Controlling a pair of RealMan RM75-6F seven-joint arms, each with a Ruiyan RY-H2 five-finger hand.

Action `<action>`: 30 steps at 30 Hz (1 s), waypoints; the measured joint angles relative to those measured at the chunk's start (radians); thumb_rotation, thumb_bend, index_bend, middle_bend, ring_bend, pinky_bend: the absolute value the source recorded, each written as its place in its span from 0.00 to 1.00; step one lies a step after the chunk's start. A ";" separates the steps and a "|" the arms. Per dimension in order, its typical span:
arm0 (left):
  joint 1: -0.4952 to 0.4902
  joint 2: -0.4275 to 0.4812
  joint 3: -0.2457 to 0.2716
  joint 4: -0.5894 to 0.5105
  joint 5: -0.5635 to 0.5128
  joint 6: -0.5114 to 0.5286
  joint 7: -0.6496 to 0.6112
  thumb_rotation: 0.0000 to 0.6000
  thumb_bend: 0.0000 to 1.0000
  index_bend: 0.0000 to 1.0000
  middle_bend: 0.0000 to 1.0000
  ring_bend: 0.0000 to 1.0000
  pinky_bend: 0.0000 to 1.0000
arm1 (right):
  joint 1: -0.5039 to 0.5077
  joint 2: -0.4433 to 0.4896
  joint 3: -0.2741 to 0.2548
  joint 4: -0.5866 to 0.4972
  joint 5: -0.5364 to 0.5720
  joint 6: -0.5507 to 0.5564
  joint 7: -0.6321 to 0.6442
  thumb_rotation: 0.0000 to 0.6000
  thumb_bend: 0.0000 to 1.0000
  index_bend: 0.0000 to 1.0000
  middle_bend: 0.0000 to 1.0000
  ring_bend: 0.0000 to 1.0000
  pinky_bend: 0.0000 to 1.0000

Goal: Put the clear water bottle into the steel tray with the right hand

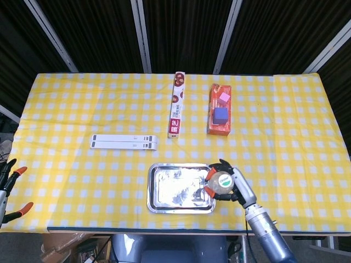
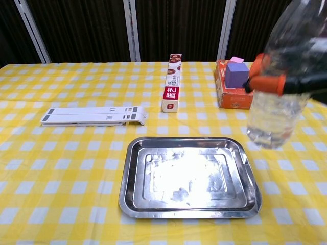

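Note:
My right hand (image 1: 229, 185) grips the clear water bottle (image 1: 222, 184) upright, its green-and-white cap facing the head camera. In the chest view the bottle (image 2: 278, 97) hangs above the table just right of the steel tray (image 2: 133, 168), with orange-tipped fingers (image 2: 265, 81) wrapped round its middle. The tray (image 1: 153, 192) lies empty near the table's front edge; the bottle's base sits over or just beyond its right rim. My left hand (image 1: 8, 189) hangs off the table's left edge, fingers apart, holding nothing.
A long red-and-white box (image 1: 176, 104) and an orange box (image 1: 219, 112) topped with a purple cube lie behind the tray. A flat white stand (image 1: 124, 142) rests to the left on the yellow checked cloth.

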State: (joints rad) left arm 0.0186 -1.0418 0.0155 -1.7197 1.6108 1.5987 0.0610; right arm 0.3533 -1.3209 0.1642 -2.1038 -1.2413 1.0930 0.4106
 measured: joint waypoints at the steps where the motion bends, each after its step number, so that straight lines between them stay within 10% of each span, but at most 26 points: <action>1: 0.000 0.000 0.000 0.000 0.000 0.000 0.000 1.00 0.20 0.16 0.00 0.00 0.00 | 0.001 -0.027 -0.014 0.025 -0.004 -0.009 0.005 1.00 0.60 0.79 0.59 0.24 0.00; 20: -0.008 0.015 -0.003 0.010 -0.011 -0.016 -0.054 1.00 0.20 0.16 0.00 0.00 0.00 | 0.067 -0.294 -0.030 0.047 -0.004 -0.015 -0.193 1.00 0.60 0.79 0.59 0.24 0.00; 30: -0.018 0.014 -0.007 0.018 -0.023 -0.035 -0.050 1.00 0.20 0.16 0.00 0.00 0.00 | 0.128 -0.624 -0.030 0.074 0.092 0.010 -0.391 1.00 0.60 0.79 0.59 0.24 0.00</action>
State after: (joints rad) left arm 0.0005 -1.0281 0.0086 -1.7013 1.5874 1.5633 0.0113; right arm 0.4810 -1.9446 0.1341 -2.0295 -1.1493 1.1028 0.0200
